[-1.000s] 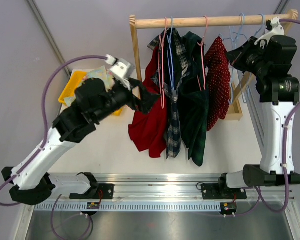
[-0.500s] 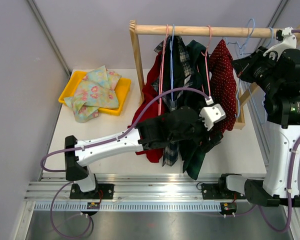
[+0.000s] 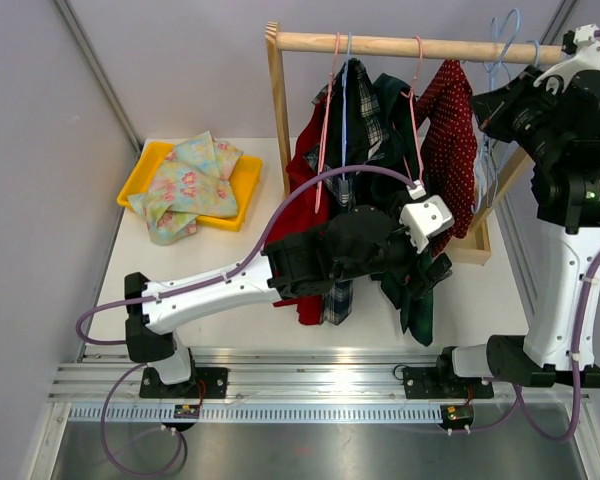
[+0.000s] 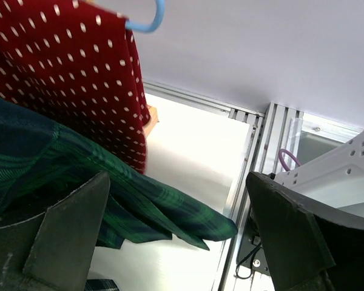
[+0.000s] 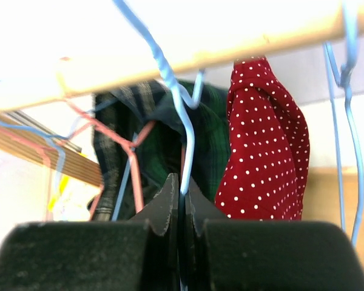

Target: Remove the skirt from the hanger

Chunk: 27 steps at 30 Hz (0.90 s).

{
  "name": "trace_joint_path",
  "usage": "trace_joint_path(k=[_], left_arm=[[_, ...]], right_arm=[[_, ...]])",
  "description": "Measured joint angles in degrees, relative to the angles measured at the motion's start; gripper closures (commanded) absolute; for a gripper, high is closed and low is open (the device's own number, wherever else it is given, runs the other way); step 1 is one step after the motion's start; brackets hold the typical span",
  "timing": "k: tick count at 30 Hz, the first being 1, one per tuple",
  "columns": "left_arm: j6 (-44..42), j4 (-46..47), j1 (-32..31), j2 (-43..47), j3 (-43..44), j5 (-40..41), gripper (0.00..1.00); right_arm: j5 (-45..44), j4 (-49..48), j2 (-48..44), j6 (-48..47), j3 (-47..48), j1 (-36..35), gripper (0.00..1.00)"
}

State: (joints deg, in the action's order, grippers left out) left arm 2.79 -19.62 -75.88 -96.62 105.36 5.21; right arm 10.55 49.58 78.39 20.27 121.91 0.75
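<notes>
Left pincer (image 4: 179, 182): held wide open, green plaid skirt (image 4: 158, 206) hem seen between its fingers.
Right pincer (image 5: 183, 182): clamped on blue hanger (image 5: 188, 151) wire.
Red dotted skirt (image 5: 267, 151): hung from rail (image 3: 400, 45), far right corner of surface.
</notes>
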Motion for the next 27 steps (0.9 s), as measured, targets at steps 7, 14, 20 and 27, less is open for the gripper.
trace_joint_path(k=[7, 14, 20, 27], left_arm=[[-0.8, 0.0, -1.2, 0.0, 0.0, 0.1, 0.01], [-1.1, 0.6, -1.6, -1.8, 4.4, 0.0, 0.01], [-1.1, 3.2, -1.9, -6.5, 10.6, -0.2, 0.01], [-1.2, 3.8, -2.1, -10.4, 11.0, 1.0, 0.64]], right_arm=[[-0.5, 5.0, -2.9, -0.1, 4.3, 0.0, 1.0], [-0.4, 7.3, -8.9, 0.0, 3.2, 0.0, 1.0], [0.1, 9.1, -12.2, 0.8, 1.8, 0.0, 1.0], [0.5, 10.4, -13.9, 1.1, 0.7, 0.0, 1.0]])
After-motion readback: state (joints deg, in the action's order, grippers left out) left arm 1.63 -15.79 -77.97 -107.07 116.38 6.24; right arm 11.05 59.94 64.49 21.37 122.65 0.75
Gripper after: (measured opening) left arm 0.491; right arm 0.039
